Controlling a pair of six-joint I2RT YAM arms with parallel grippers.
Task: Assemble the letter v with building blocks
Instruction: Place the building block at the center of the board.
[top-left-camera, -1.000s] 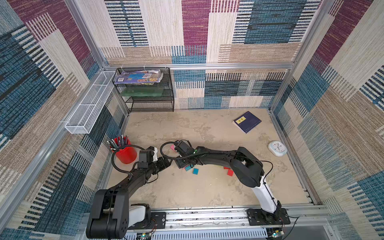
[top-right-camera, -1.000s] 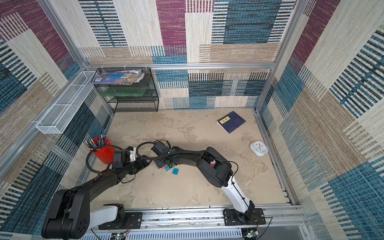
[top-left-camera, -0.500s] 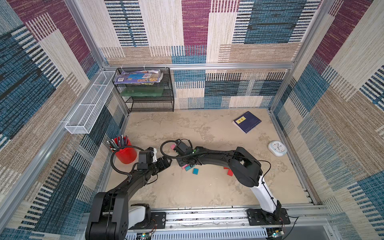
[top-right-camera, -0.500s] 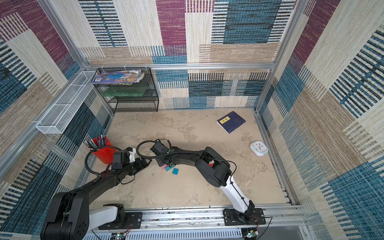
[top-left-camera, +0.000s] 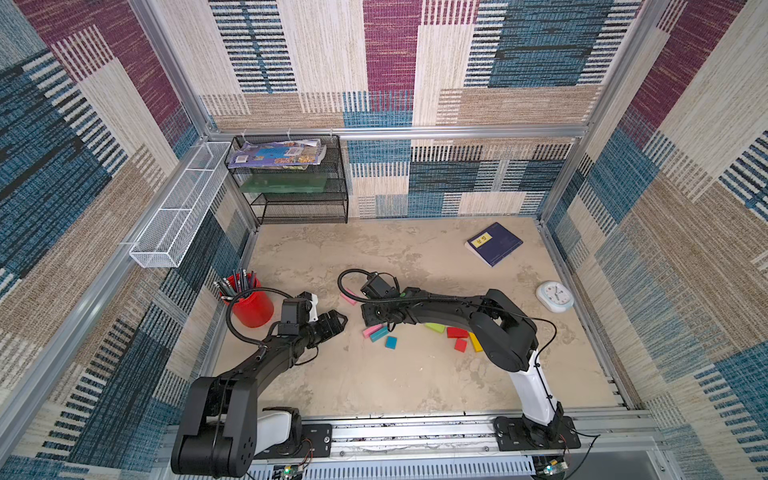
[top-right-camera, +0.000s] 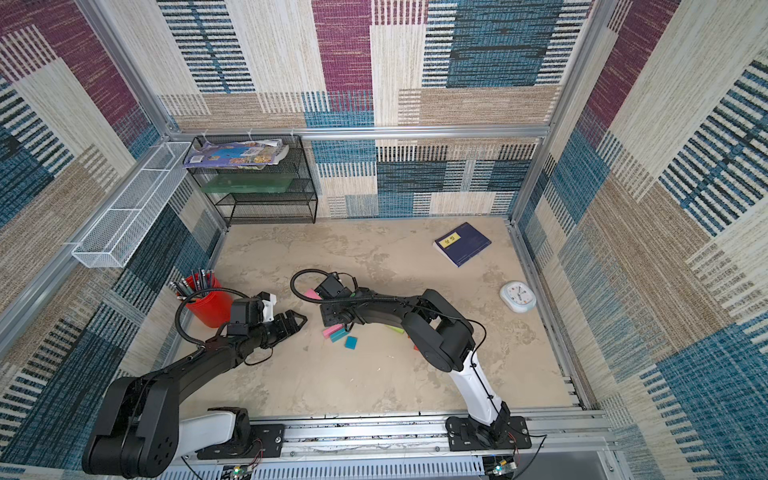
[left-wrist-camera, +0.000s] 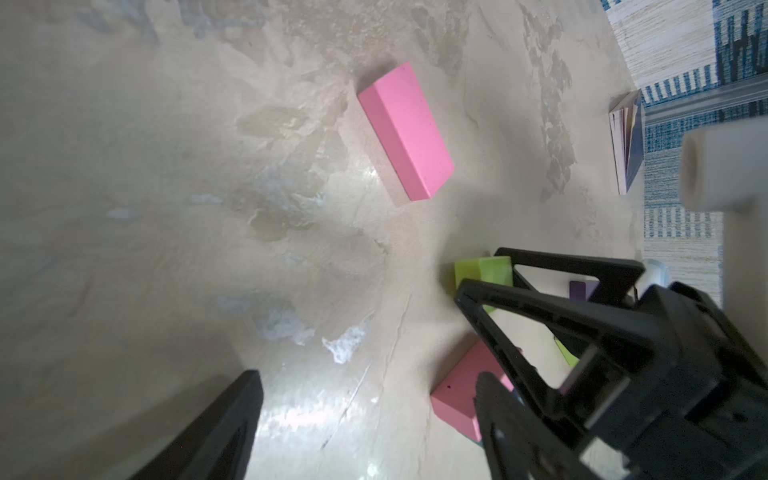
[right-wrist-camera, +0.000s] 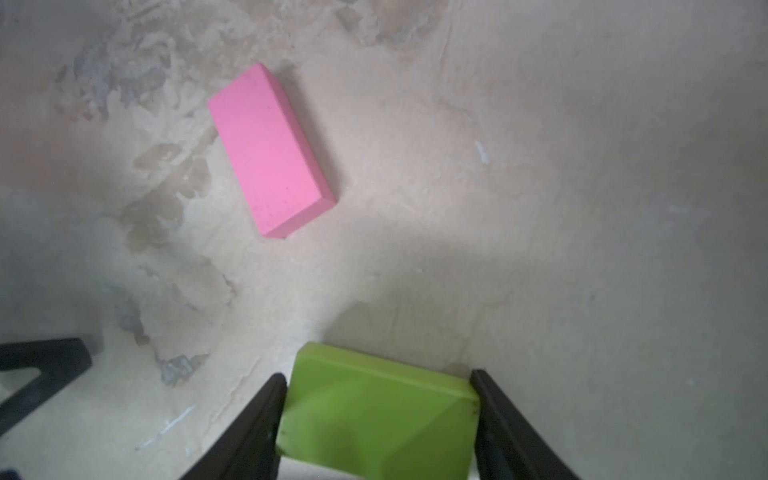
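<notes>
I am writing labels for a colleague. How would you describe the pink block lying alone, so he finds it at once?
Start at the round red plastic pen cup on the beige floor. Look past the left gripper toward the floor's middle: the flat pink rectangular block lies there. Unlike the second pink block, beside a teal block, it lies alone.

Pink block (right-wrist-camera: 270, 149) lies flat near lime block (right-wrist-camera: 378, 411).

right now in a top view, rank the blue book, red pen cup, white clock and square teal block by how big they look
1. blue book and red pen cup: too alike to rank
2. white clock
3. square teal block
</notes>
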